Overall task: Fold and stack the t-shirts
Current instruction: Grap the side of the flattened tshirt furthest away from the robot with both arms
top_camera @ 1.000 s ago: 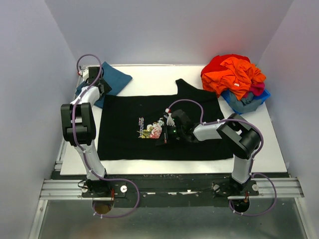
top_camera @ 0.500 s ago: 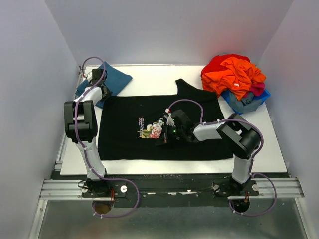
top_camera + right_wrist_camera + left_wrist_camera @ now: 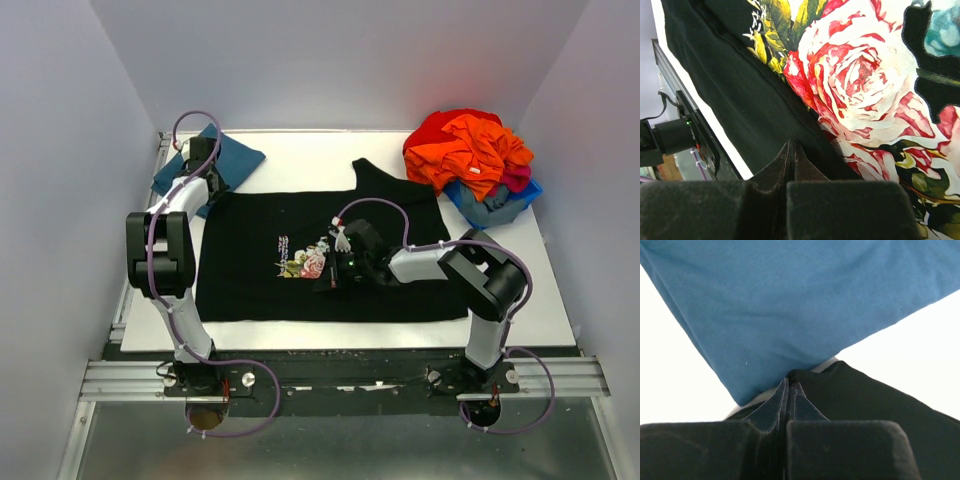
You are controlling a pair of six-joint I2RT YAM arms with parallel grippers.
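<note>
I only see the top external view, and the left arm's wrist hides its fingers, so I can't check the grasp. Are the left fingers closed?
Observer: Yes. The left wrist view shows the left gripper shut, tips meeting at the corner of the black t-shirt, right beside the edge of the teal shirt.
Operator: And the right one?
Observer: The right gripper is shut too, tips down on black cloth beside the red rose print; whether cloth is pinched I cannot tell.

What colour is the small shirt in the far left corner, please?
Teal-blue shirt; clearest in left wrist view.
</note>
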